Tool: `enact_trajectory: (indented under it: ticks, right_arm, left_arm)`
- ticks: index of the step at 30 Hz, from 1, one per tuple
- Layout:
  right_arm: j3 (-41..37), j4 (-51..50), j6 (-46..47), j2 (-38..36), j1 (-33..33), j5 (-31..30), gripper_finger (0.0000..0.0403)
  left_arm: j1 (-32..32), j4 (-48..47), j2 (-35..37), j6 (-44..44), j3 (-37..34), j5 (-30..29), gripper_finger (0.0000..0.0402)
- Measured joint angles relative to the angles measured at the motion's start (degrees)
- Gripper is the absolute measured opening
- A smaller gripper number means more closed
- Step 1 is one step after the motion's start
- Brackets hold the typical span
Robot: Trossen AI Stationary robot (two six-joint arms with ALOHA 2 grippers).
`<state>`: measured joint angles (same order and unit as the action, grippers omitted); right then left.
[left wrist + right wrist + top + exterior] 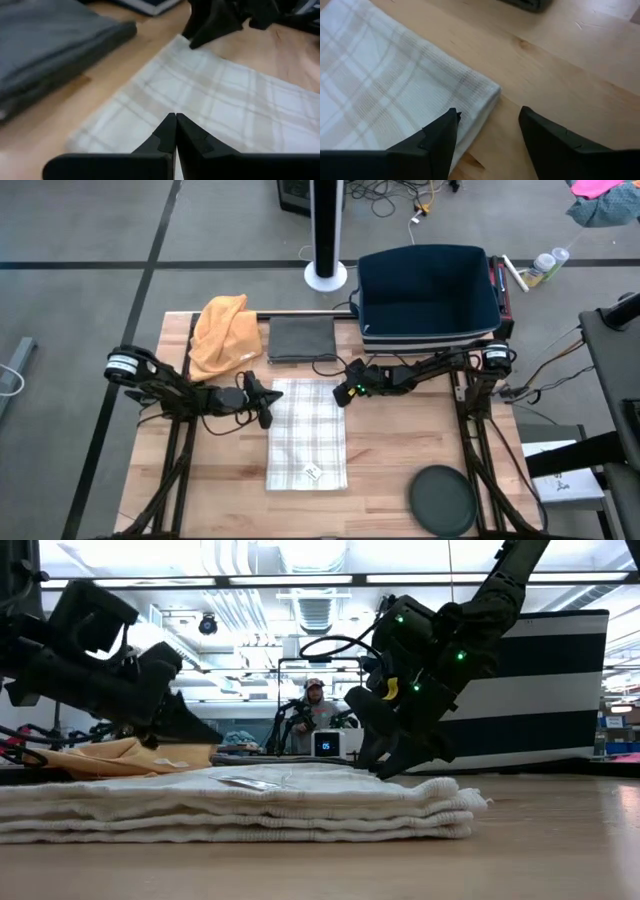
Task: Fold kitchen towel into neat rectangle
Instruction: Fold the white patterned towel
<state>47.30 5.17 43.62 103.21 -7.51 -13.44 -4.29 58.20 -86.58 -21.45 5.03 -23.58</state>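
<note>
- Mid-table, the towel (307, 434) lies folded into a long plaid rectangle, below the grey cloth (301, 338).
- At the towel's upper right corner hangs the right gripper (489, 131), fingers apart, gripping nothing.
- Beside the towel's upper left edge, the left gripper (175, 131) is closed, empty.

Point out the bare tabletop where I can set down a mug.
Free: wood right of the plaid towel, up to the dark round disc; also the strip left of the towel. Crowded: the far edge, with orange cloth, grey folded cloth and blue bin.
</note>
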Motion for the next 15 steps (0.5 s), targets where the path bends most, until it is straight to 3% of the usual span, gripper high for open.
enact_trajectory:
  ticks: [4, 10, 15]
  right_arm:
    - [0.62, -3.78, -0.33, -1.3, 0.0, 0.38, 0.0204]
    - [0.99, -7.15, -0.63, -2.31, -0.13, 0.38, 0.0196]
    - [0.97, -6.9, 0.13, -2.2, -0.25, 1.05, 0.02]
  left_arm:
    - [0.36, 0.41, 0.31, -0.08, 0.67, 4.33, 0.0]
    - [0.55, 0.3, 1.06, 2.84, 1.86, -5.28, 0.0]
    - [0.41, -0.8, 1.03, 4.4, 2.0, -5.47, 0.0]
